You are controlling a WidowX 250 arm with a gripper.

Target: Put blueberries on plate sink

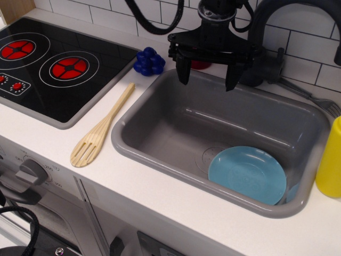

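The blueberries (148,62), a glossy deep-blue cluster, sit on the white counter at the sink's back left corner, next to the stove. The light-blue plate (247,174) lies in the front right of the grey sink (160,128). My black gripper (207,76) hangs open and empty above the sink's back edge, to the right of the blueberries and apart from them. A dark red toy (201,65) is partly hidden behind the gripper.
A black toy stove (48,69) with red burners is at the left. A wooden slotted spatula (101,129) lies between stove and sink. A dark faucet (272,32) rises at the back right. A yellow bottle (331,157) stands at the right edge. A fork (319,101) lies behind the sink.
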